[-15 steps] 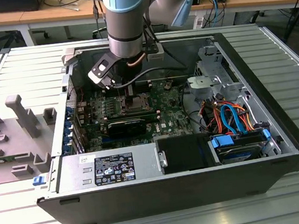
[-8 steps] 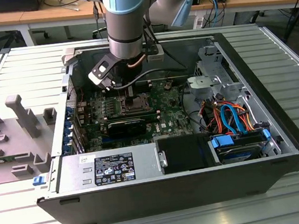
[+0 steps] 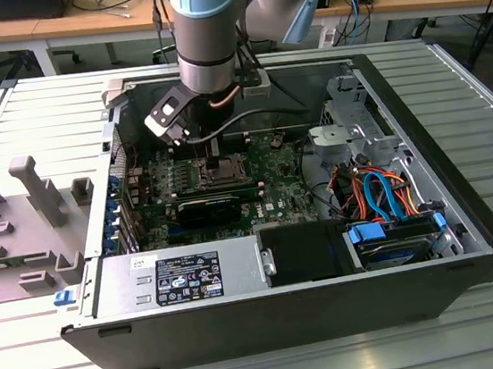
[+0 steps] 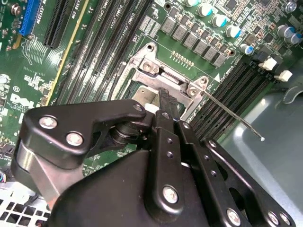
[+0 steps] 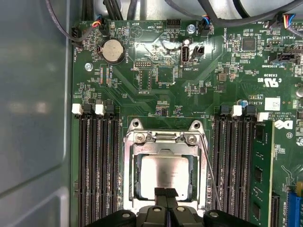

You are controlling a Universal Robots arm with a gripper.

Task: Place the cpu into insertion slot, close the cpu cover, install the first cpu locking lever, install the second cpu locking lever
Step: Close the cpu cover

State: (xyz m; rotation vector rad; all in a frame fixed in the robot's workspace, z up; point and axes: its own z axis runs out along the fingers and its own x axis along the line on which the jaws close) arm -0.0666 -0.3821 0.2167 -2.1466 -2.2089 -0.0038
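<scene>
The cpu (image 5: 165, 171) lies flat in the insertion slot (image 5: 163, 165), its silver top showing through the window of the cpu cover (image 5: 138, 156). The cover's metal frame lies down over the chip. My gripper (image 5: 165, 193) is shut with nothing between its fingers, and its tips rest at the edge of the cover's frame; in the second wrist view the gripper (image 4: 166, 98) touches the same frame. One thin locking lever (image 4: 234, 116) sticks out free from the socket's corner over the memory slots. In the exterior view the arm (image 3: 205, 27) hangs over the insertion slot (image 3: 223, 165).
Black memory slots (image 5: 99, 165) flank the socket, with a green memory stick (image 5: 260, 175) in one. A coin battery (image 5: 113, 50) sits on the board. The grey case wall (image 5: 33, 118) stands close by. A power supply (image 3: 181, 276), a cabled drive cage (image 3: 383, 195) and a grey fixture tray (image 3: 17, 222) lie around.
</scene>
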